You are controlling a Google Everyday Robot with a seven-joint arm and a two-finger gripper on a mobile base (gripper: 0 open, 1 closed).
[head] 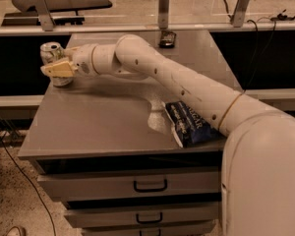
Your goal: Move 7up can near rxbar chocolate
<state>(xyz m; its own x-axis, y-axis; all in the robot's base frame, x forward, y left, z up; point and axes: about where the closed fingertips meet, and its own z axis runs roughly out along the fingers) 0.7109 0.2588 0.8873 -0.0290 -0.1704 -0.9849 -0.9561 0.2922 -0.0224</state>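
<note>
The 7up can (pixel 50 50) stands upright at the far left edge of the grey table (pixel 98 117); it has a silver top and a white and green label. My gripper (pixel 57 68) has reached across to it and is closing its fingers around it, covering the can's lower half. The can still stands on the table. The rxbar chocolate (pixel 167 38), a small flat dark wrapper, lies at the back middle of the table, far to the right of the can. My white arm (pixel 177 85) stretches across the table from the right.
A large blue chip bag (pixel 189 124) lies near the table's front right edge, partly under my arm. A glass rail with metal posts (pixel 163 6) runs behind the table. Drawers (pixel 150 185) sit below the front edge.
</note>
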